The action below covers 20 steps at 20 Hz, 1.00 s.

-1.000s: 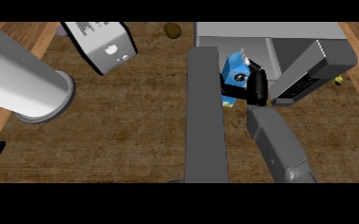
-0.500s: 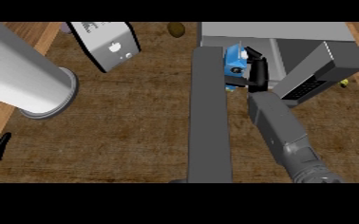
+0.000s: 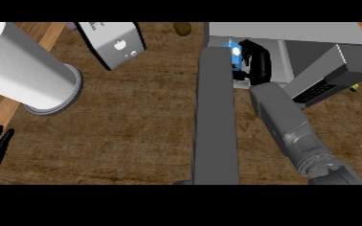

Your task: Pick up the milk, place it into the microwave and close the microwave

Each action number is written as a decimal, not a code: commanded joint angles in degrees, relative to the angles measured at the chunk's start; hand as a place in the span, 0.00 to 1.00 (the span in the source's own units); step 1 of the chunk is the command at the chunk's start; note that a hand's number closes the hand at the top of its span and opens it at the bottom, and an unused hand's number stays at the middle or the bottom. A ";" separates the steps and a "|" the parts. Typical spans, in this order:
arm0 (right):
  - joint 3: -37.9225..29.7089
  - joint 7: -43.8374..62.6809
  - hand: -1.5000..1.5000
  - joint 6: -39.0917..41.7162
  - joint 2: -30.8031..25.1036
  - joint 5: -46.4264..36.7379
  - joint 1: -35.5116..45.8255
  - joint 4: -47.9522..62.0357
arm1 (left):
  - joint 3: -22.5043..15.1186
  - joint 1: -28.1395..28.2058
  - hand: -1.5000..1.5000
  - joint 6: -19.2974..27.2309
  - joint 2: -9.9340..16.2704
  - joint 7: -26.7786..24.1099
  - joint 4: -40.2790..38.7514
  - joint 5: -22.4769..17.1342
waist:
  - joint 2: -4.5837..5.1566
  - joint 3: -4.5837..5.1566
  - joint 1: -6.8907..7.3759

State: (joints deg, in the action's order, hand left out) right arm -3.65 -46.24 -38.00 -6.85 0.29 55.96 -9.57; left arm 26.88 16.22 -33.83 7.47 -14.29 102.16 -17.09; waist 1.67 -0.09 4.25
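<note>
The milk carton (image 3: 232,53), blue and white, is at the microwave's (image 3: 297,31) opening, just right of the open door (image 3: 214,124), which runs down the middle as a long grey slab. My right hand (image 3: 256,63) is curled round the carton and hides part of it; its grey forearm (image 3: 286,122) rises from the lower right. Whether the carton rests on the microwave floor cannot be seen. Only a black sliver of my left hand (image 3: 4,143) shows at the left edge.
A large pale grey cylinder (image 3: 32,74) lies across the upper left of the wooden counter (image 3: 134,124). A white box-shaped appliance with black edges (image 3: 113,42) stands to the right of it. A small brown round thing (image 3: 182,28) sits near the microwave's left corner.
My right hand has carried the milk farther up and into the microwave's opening, and the forearm has stretched after it. The door has not swung.
</note>
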 commanded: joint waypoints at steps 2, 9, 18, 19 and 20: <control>0.86 1.13 1.00 -10.13 -0.39 -2.49 2.34 3.56 | -1.27 -0.95 0.00 0.15 -0.73 0.41 0.41 0.26 | 0.45 -0.05 0.94; -1.91 2.37 1.00 -12.03 -2.39 -0.74 2.57 3.63 | -1.00 -3.41 0.00 0.55 0.57 0.64 -1.68 1.01 | 0.86 -0.11 1.14; -3.05 2.47 1.00 -9.88 -6.88 -0.50 0.26 4.97 | -0.85 -4.28 0.00 -0.48 1.62 -0.01 -3.96 1.37 | 1.59 -0.23 2.29; -2.74 3.84 1.00 -9.50 -7.17 -0.86 1.45 5.57 | -1.52 -5.86 0.00 0.35 0.80 -1.03 -4.96 2.55 | 1.77 -0.18 2.25; -3.71 1.65 1.00 -7.35 -8.89 0.07 -1.90 4.93 | -0.81 -3.95 0.00 -0.07 1.24 0.09 -2.96 1.32 | 1.55 -0.33 2.16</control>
State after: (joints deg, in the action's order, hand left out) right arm -6.66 -42.86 -46.34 -13.98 -0.09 56.39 -4.86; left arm 26.10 12.20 -34.15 8.72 -14.60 98.78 -15.85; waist 3.11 -0.30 6.32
